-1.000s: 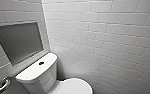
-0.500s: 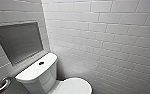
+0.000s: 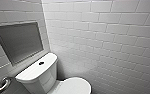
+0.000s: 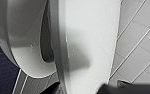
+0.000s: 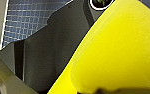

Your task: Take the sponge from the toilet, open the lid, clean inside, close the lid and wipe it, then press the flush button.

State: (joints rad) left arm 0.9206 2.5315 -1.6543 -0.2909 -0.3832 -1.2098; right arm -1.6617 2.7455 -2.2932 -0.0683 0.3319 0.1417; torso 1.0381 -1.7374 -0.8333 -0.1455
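My right pincer (image 5: 103, 89) has hold of the sponge (image 5: 121, 50), a bright yellow block so close to that wrist's camera that it covers much of the view. I am closed on it, though the yellow hides the grip itself. Behind the sponge are dark grey parts of my own arm (image 5: 53, 50) and, further off, a floor (image 5: 28, 22) of small blue tiles, so this wrist points down toward the floor. My left pincer (image 4: 117, 86) appears as a dark shape at the edge of its wrist view, and I cannot tell whether it is open or closed. That wrist hovers close beside the lid (image 4: 91, 37), a broad, glossy white surface. The rounded white bowl (image 4: 21, 50) sits under it, with a dark shadowed gap between them and pale tiles on the far side. From my head camera, the toilet (image 3: 41, 80) stands low in the view, in a corner of white-tiled walls (image 3: 111, 37). Its lid lies down over the bowl. The flush button (image 3: 41, 63) is a small dark round spot in the middle of the flat tank top (image 3: 31, 72). A grey recess (image 3: 18, 41) is set into the wall behind the tank, and a metal grab bar (image 3: 3, 85) is mounted beside it.
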